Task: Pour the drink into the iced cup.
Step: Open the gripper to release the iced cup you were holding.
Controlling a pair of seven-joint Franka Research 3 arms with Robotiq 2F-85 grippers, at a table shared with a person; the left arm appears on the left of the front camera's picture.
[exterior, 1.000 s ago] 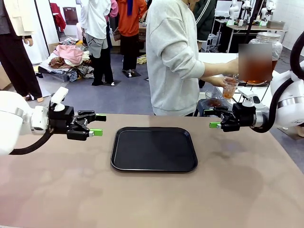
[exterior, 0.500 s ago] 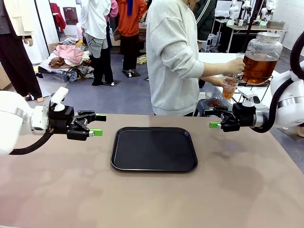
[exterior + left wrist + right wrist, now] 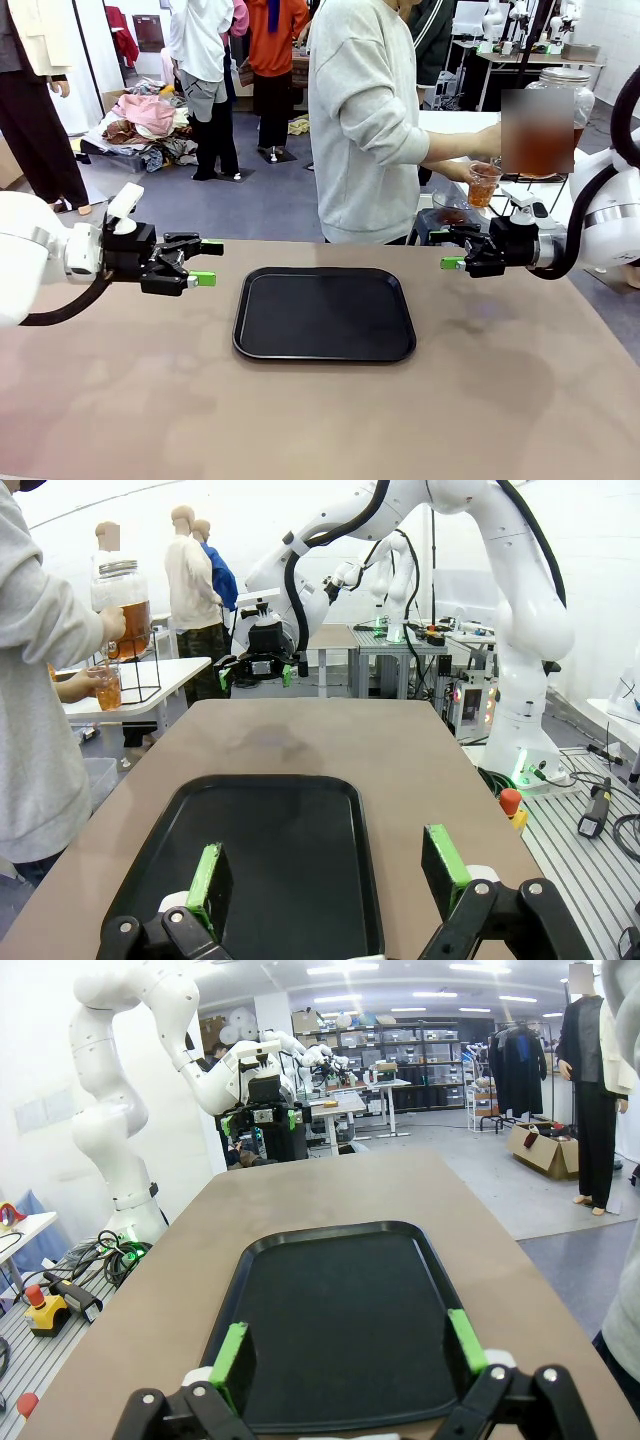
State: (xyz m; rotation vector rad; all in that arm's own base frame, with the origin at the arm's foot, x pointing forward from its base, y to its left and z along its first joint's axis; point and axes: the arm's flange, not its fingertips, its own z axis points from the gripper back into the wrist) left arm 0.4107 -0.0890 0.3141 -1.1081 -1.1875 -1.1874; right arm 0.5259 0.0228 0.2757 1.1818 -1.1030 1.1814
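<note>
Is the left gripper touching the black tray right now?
Apart. Front view shows the left gripper open, hovering left of the black tray with bare table between.

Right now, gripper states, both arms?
Left gripper: open, holding nothing, beside the tray.
Right gripper: open, holding nothing.

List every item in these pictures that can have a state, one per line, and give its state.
Flat black plastic tray: on the table, nothing on it.
Clear plastic cup: upright in the person's hand, partly filled with amber drink.
Large glass drink jar: on a wire stand, holding amber liquid, lid on.
Left gripper: open, holding nothing, beside the tray.
Right gripper: open, holding nothing, beside the tray.
</note>
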